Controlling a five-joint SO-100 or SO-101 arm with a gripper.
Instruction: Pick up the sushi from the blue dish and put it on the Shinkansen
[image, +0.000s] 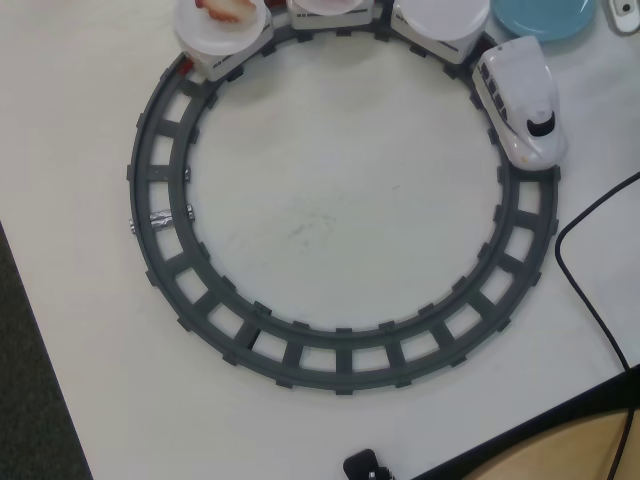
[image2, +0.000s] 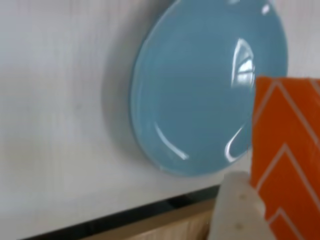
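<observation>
In the wrist view the white table (image2: 55, 125) is filling the left side, well clear of the end effector; moving right, the blue dish (image2: 205, 90) is lying empty on it, tilted in the picture, up and left of the end effector; the sushi (image2: 285, 160), orange with thin white stripes, is sitting at the right edge in front of the dish, right against a pale finger (image2: 237, 210) of the end effector (image2: 260, 215) at the bottom; it is looking pinched there, though only one finger is showing, so I cannot tell for sure how the jaws are standing; a dark strip and a wooden surface are running along the bottom below the table edge

In the overhead view a white part of the end effector is just showing at the top right corner; going left to right, the grey ring track (image: 160, 220) is circling the table; at the top left a white round plate (image: 215, 30) is carrying a pink-and-white piece (image: 228, 8); two more white plates (image: 440, 18) are following along the top; the Shinkansen (image: 520, 100) is sitting on the track at the upper right, nose pointing down; the blue dish (image: 545, 15) is lying just above it at the top edge; a black cable (image: 590, 300) is curving at the right
</observation>
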